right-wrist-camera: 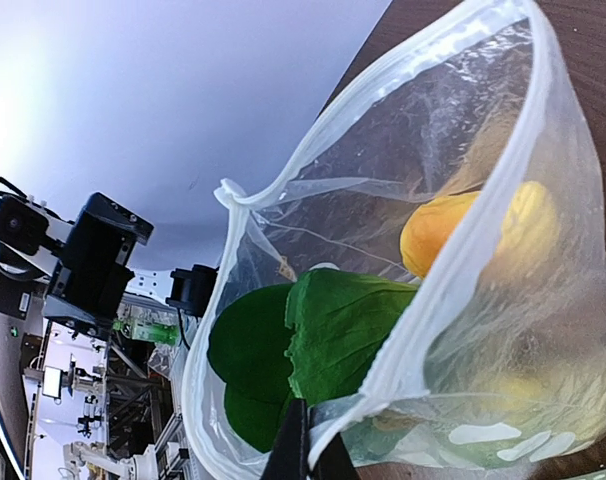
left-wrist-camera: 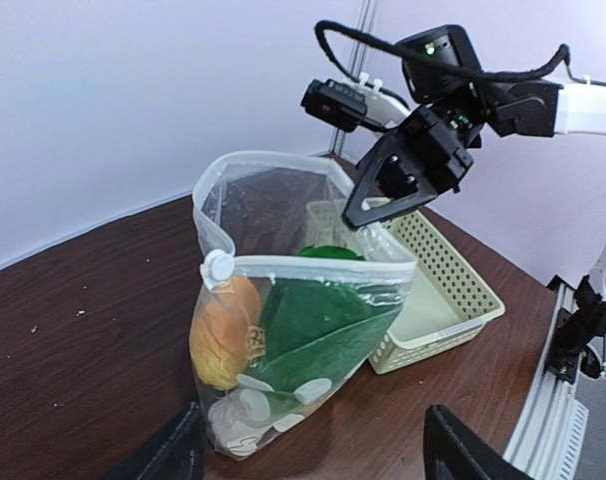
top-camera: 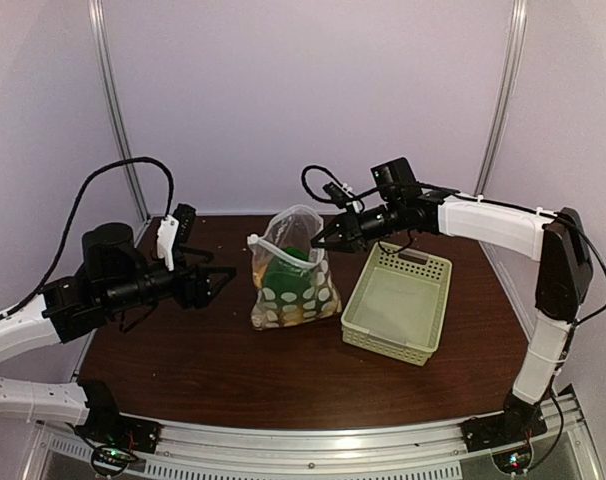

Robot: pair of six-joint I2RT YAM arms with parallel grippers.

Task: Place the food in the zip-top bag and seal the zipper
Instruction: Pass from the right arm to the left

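Pinching the zip-top bag (top-camera: pixel 293 285) by its zipper (right-wrist-camera: pixel 463 270), the right gripper (top-camera: pixel 321 238) props the mouth open; the left gripper (top-camera: pixel 223 282) hangs spread and empty.

Left end effector (top-camera: pixel 223 282) spread wide, right end effector (top-camera: pixel 317 243) pinched

One bag (top-camera: pixel 299 226), one basket (top-camera: pixel 398 300), and two claws: the left claw (top-camera: pixel 223 276) and the right claw (top-camera: pixel 319 240). In the bag, one leafy green (left-wrist-camera: pixel 313 325) and one orange piece (left-wrist-camera: pixel 223 330) show clearly; the rest cannot be counted.
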